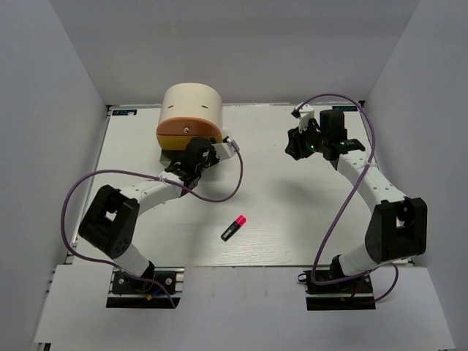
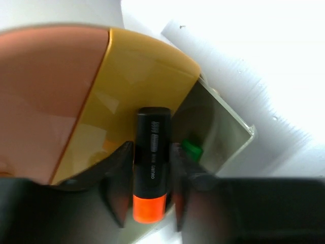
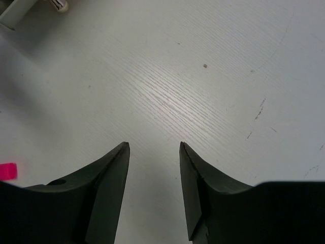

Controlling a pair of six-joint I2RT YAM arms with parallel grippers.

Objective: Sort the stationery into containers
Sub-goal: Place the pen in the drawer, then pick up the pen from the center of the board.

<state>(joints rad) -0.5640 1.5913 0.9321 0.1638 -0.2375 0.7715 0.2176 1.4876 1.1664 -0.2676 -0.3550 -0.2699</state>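
Observation:
In the left wrist view my left gripper [image 2: 150,152] is shut on a black highlighter with an orange cap [image 2: 151,173]. It holds the highlighter over the pulled-out grey-green drawer [image 2: 137,76], just behind the drawer's front. A green cap [image 2: 192,149] lies inside that drawer. The orange drawer [image 2: 45,91] above it is closed. In the top view the left gripper [image 1: 196,157] is at the front of the cream cabinet [image 1: 191,106]. A black highlighter with a pink cap [image 1: 234,229] lies on the table. My right gripper [image 1: 297,142] is open and empty above bare table, as the right wrist view [image 3: 154,145] shows.
The pink cap [image 3: 7,171] shows at the left edge of the right wrist view. White walls enclose the table on the left, back and right. The left arm's purple cable [image 1: 219,196] loops over the table near the cabinet.

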